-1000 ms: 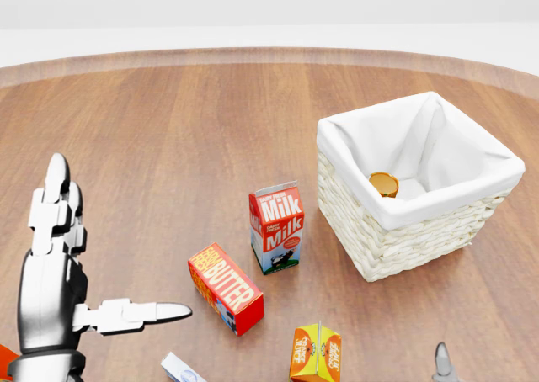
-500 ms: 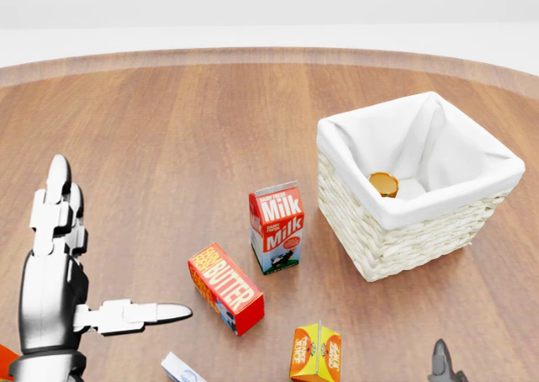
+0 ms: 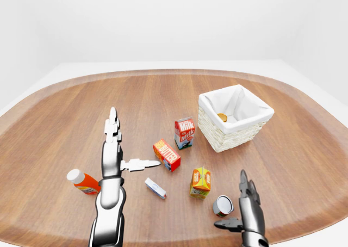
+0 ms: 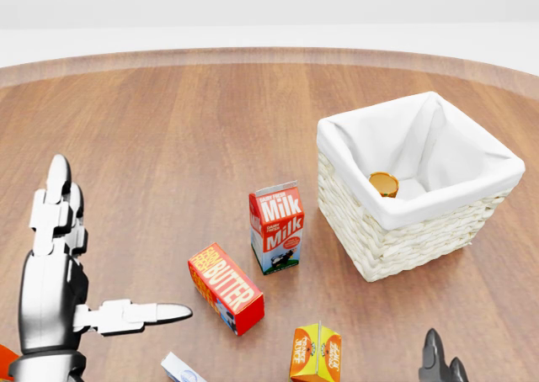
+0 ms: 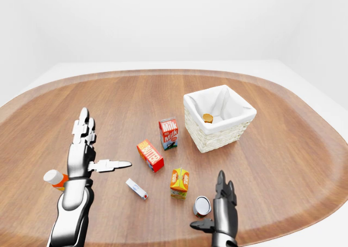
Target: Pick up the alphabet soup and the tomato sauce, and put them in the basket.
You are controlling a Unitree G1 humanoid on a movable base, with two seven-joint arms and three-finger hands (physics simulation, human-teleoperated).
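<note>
The wicker basket (image 4: 396, 243) with a white liner stands at the right of the head view. One can (image 4: 383, 183) with an orange end lies inside it. A second can (image 3: 222, 205) with a silver end stands upright on the wooden table; its label is too small to read. My right hand (image 3: 234, 203) stands open just right of that can, thumb below it, not touching. My left hand (image 3: 128, 144) is open at the left, fingers pointing up, thumb out toward the butter box, holding nothing.
Between the hands stand a milk carton (image 4: 276, 228), a red butter box (image 4: 225, 288), an orange juice carton (image 4: 316, 353) and a small white box (image 3: 155, 188). An orange bottle (image 3: 83, 182) with a white cap lies left of my left arm.
My right hand's fingertips have risen a little into the bottom of the head view. The left hand and the objects have not moved.
</note>
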